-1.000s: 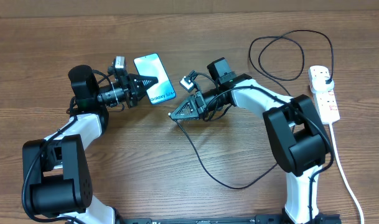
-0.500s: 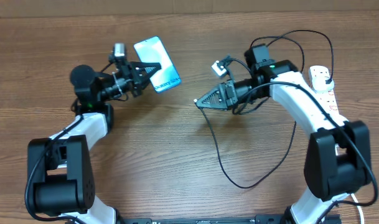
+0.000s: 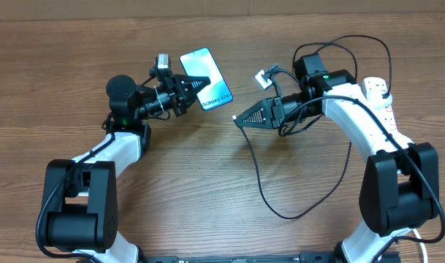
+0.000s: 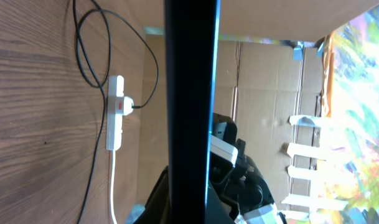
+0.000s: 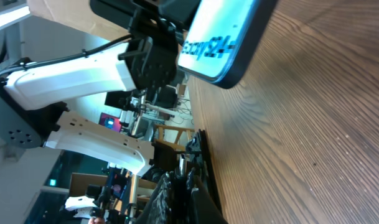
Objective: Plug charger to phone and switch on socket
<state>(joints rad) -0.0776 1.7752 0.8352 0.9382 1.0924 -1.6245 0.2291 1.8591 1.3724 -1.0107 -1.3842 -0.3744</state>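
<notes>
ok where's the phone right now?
In the overhead view the phone is left of centre toward the far edge, clamped in the left gripper; the right gripper, holding the charger, points at it from the right without touching.

The brown wood-grain desk carries a white oblong plastic power strip near its far right corner, lying flat with its length running front to back. In the left wrist view a red switch marking shows on the strip's top, and a white plug sits in it just beside that marking. From the plug a long thin black cable lies in loose loops on the wood just left of the strip. Another stretch sweeps in a wide curve across the middle right of the desk. A thick white cord leaves the strip's near end and trails along the wood toward the front edge.
</notes>
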